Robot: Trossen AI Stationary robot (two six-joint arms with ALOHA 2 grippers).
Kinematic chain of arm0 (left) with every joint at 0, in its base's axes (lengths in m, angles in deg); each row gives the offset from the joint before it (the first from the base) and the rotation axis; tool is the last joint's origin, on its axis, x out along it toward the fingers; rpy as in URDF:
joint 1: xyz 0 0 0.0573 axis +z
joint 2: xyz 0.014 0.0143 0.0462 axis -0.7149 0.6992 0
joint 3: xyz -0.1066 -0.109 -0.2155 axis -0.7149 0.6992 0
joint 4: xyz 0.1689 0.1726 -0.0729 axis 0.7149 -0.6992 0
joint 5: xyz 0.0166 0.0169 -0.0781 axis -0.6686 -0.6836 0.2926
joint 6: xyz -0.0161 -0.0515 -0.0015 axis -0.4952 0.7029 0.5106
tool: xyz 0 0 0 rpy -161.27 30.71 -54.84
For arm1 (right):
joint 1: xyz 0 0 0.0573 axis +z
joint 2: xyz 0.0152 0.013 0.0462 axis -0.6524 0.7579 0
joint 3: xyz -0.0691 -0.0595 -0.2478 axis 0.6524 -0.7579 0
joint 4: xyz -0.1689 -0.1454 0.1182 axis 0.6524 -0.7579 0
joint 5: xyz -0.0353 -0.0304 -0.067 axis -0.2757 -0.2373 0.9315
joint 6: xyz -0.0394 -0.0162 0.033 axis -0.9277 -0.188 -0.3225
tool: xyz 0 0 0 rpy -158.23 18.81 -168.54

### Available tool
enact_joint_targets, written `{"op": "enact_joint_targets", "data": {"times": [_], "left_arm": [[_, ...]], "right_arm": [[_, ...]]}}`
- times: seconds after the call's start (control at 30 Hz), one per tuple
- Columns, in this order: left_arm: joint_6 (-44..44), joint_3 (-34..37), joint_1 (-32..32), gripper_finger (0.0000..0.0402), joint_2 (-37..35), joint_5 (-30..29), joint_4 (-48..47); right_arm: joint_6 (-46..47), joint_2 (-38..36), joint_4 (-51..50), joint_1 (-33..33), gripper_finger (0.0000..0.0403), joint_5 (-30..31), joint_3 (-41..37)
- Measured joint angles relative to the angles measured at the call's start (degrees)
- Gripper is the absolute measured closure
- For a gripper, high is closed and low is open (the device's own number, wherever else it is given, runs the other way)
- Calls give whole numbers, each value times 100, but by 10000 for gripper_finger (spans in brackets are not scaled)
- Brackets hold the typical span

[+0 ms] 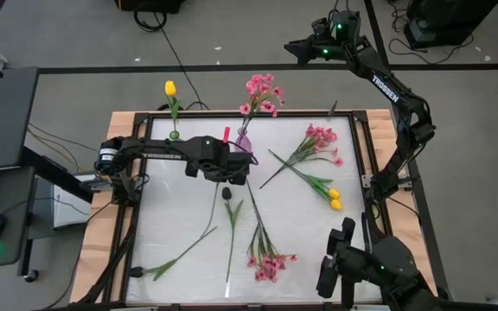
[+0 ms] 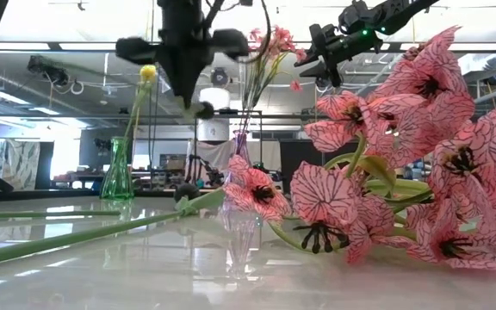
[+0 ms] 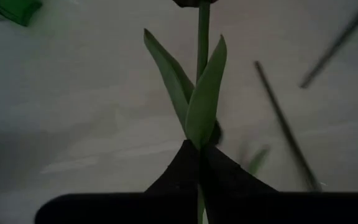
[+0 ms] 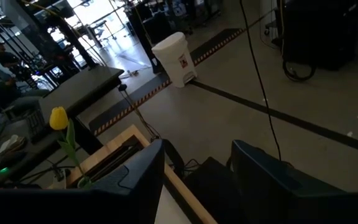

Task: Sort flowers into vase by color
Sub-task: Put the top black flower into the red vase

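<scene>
Left tool (image 1: pixel 232 173) clamped on dark tulip (image 1: pixel 228 193) stem, lifted just in front of the pink vase (image 1: pixel 244 141).
Fingers pinched together on the stem, leaves visible past them; bloom sticks out ahead. Right tool (image 4: pixel 197 177) parked raised beyond the table's (image 1: pixel 188 259) far right corner, fingers apart, empty. Done: yellow tulip (image 1: pixel 170 88) in green vase (image 1: pixel 174 134), pink spray (image 1: pixel 263 93) in pink vase. Left: pink sprays, yellow tulips, stems scattered on table right of and nearer than that vase.
</scene>
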Motion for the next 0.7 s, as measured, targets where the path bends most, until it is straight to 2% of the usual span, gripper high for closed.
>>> {"op": "enact_joint_targets", "data": {"times": [0.47, 0.7], "left_arm": [[681, -1081, -931, 395, 2, -267, 40], [36, -1370, -1158, 395, 4, -738, 558]], "right_arm": [[-1, 0, 2, 0, 207, -2, 0], [1, 0, 0, 0, 207, -2, 0]]}}
